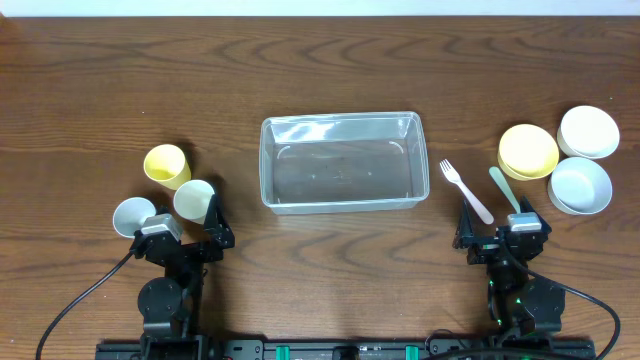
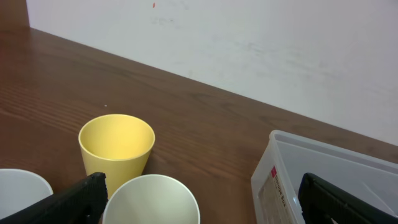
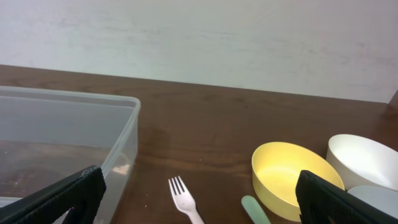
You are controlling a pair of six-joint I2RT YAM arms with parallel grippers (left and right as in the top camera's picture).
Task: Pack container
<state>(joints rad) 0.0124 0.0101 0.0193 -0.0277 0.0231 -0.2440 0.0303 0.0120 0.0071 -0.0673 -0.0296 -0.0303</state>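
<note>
The clear rectangular container [image 1: 340, 160] sits empty at the table's middle; its corner shows in the left wrist view [image 2: 323, 180] and its side in the right wrist view [image 3: 62, 143]. My left gripper [image 1: 185, 238] is open near the front left, with a cream cup [image 2: 152, 200] between its fingers' line of sight, a yellow cup [image 2: 117, 144] behind it and a pale blue cup [image 1: 133, 216] to the left. My right gripper [image 1: 500, 238] is open near the front right, just in front of a pink fork [image 3: 185, 199] and a green utensil [image 3: 255, 210].
At the right stand a yellow bowl [image 1: 528, 151], a white bowl [image 1: 588, 131] and a pale blue bowl [image 1: 580, 186]. A white wall runs behind the table's far edge.
</note>
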